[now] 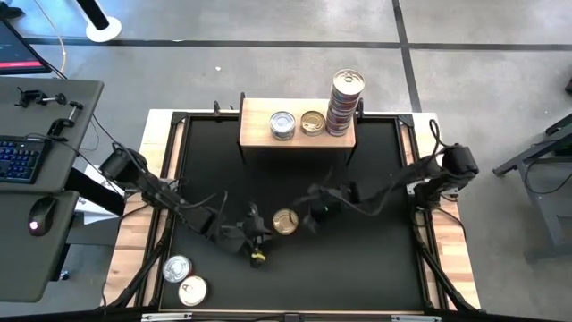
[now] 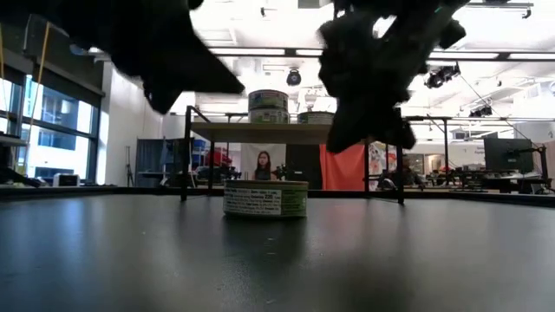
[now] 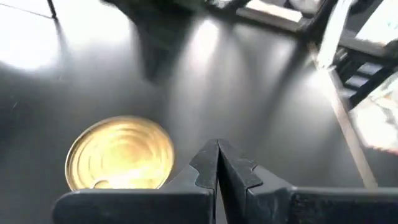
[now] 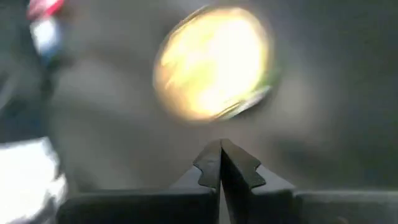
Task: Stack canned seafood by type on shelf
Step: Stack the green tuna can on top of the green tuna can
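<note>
Black tabletop, pale wood shelf, grey floor

A keyboard and mouse sit on the grey side desk.

Left arm: black, jointed, looped cables | Right arm: black, cabled | Fingers: dark, apparently notched tips

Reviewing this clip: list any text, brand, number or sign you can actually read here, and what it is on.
None can be read.
Green-and-white side label of the gold-topped round metal tin on the black tabletop: print too small.
Labels of the tall tin stack on the pale wood shelf: blurred.
</note>
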`<state>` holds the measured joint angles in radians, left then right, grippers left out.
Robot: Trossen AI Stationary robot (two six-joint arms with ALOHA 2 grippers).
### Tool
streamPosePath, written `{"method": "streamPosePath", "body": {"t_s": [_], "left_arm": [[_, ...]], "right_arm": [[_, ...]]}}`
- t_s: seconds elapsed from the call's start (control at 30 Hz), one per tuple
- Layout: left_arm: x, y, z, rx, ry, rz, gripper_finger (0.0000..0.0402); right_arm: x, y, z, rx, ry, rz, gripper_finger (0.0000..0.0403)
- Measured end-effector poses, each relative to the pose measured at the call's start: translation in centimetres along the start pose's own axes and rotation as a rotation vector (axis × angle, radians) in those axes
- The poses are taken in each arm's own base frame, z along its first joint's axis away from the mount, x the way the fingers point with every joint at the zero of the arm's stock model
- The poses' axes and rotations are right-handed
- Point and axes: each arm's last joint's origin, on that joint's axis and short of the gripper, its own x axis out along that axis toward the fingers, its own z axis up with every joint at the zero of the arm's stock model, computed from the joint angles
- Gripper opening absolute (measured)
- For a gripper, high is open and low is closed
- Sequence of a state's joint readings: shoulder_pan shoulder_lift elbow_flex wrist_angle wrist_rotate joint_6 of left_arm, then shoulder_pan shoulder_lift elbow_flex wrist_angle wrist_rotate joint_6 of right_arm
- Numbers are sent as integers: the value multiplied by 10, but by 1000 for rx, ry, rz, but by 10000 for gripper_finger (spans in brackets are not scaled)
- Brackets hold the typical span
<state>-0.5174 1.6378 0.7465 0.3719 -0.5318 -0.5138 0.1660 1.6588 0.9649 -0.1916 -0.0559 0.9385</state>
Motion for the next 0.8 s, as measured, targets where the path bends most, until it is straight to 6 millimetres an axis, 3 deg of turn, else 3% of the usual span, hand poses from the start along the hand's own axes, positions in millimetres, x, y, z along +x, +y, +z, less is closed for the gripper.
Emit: {"method": "streamPosePath", "body": {"t_s": [0.13, 0.23, 0.6, 0.8], "left_arm": [[13, -2, -17, 34, 18, 52, 0], [23, -3, -26, 50, 35, 79, 0], [36, -3, -47, -17, 77, 80, 0], [26, -6, -23, -35, -55, 118, 0]], "right_arm": [[-3, -24, 30, 99, -129, -99, 0], [-3, -35, 40, 170, -160, -125, 0], [41, -37, 29, 234, -123, -96, 0], [41, -35, 23, 199, -98, -105, 0]]}}
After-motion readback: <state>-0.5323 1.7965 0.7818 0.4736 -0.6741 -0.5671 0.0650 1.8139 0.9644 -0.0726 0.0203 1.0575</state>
